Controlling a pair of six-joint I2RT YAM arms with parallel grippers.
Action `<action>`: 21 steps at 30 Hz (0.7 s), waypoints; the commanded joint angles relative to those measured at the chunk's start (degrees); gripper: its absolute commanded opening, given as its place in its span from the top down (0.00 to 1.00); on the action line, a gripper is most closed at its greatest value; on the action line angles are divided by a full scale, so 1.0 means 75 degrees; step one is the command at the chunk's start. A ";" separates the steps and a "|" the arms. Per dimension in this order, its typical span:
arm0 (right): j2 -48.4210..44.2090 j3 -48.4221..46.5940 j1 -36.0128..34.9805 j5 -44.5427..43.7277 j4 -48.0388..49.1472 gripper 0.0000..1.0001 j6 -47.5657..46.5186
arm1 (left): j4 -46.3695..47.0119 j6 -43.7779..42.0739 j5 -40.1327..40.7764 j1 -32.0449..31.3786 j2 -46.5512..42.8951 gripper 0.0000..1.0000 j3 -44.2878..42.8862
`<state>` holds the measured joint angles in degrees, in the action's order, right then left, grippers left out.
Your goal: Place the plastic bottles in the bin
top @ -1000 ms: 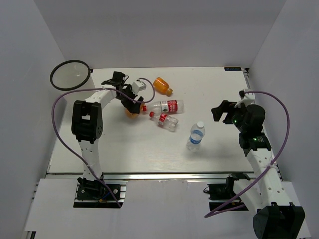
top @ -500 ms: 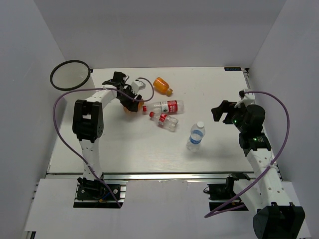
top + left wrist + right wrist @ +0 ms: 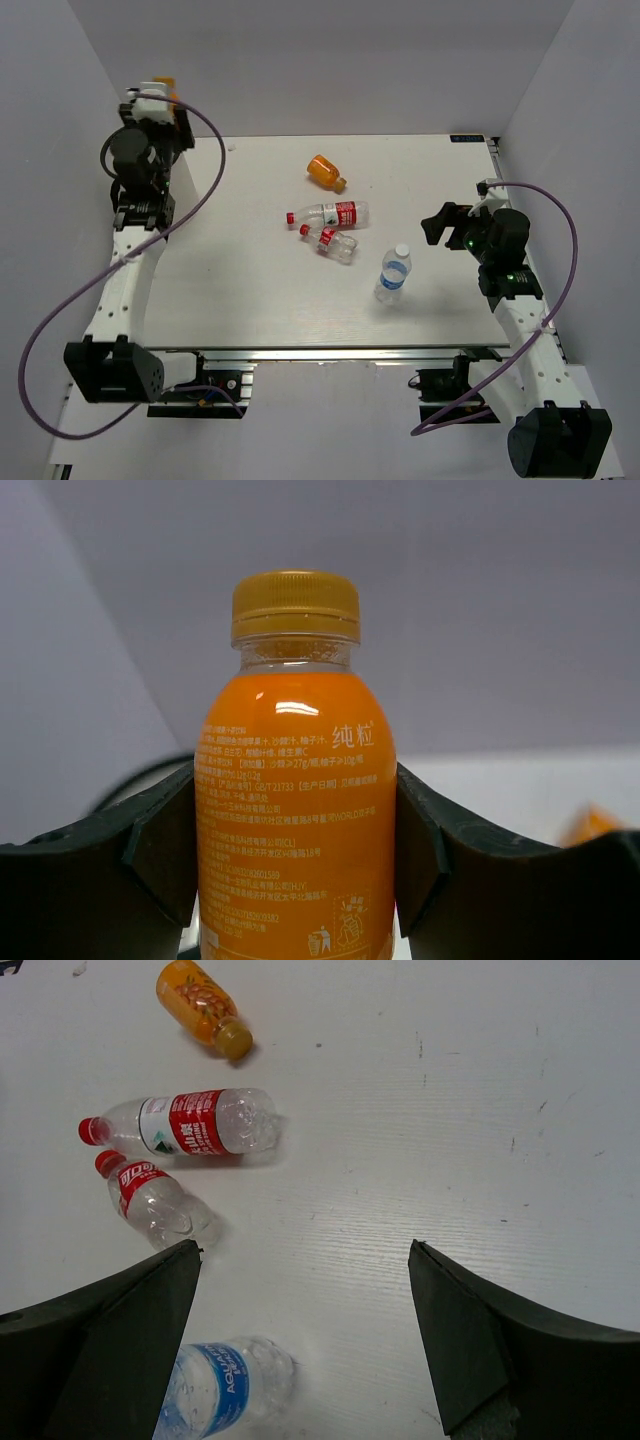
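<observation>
I am holding a stubby orange bottle [image 3: 296, 810] upright in the left gripper [image 3: 296, 880], whose fingers [image 3: 150, 850] are clamping its wide labelled body from both sides. It is hanging high at the far left corner. A dark arc behind it is probably the bin [image 3: 135, 780]. It is looking empty, so I am judging it light, stiff and smooth-walled, and this mid-body grip suits it. The right gripper [image 3: 305, 1340] is hovering spread and empty over the table [image 3: 420, 1160].
</observation>
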<state>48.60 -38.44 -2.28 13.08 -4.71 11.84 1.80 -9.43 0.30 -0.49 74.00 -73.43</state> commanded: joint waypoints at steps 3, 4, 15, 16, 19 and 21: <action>-0.0069 -0.0207 0.0012 0.0072 0.0054 0.11 0.0063 | 0.2045 0.0917 0.2703 0.0589 -0.0105 0.71 0.0229; -0.0070 -0.0207 0.0012 0.0061 0.0031 0.11 0.0063 | 0.2033 0.0952 0.2830 0.0697 0.0128 0.71 0.0124; -0.0198 -0.0196 0.0012 -0.0010 -0.0016 0.11 0.0039 | 0.2126 0.1480 0.3113 0.1366 0.1454 0.44 -0.0124; -0.0222 -0.0196 0.0012 0.0013 -0.0028 0.11 0.0039 | 0.2150 0.1492 0.3113 0.1366 0.1500 0.39 -0.0066; -0.0409 -0.0196 0.0012 0.0422 0.0018 0.11 -0.0043 | 0.2034 0.1515 0.3382 0.1366 0.1653 0.02 -0.0088; -0.0677 -0.0231 0.0012 0.0913 0.0089 0.11 -0.0159 | 0.1951 0.1539 0.3476 0.1378 0.1665 0.02 -0.0159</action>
<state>46.46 -38.44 -2.28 14.85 -5.91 11.68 15.81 0.78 24.32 9.32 87.83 -73.45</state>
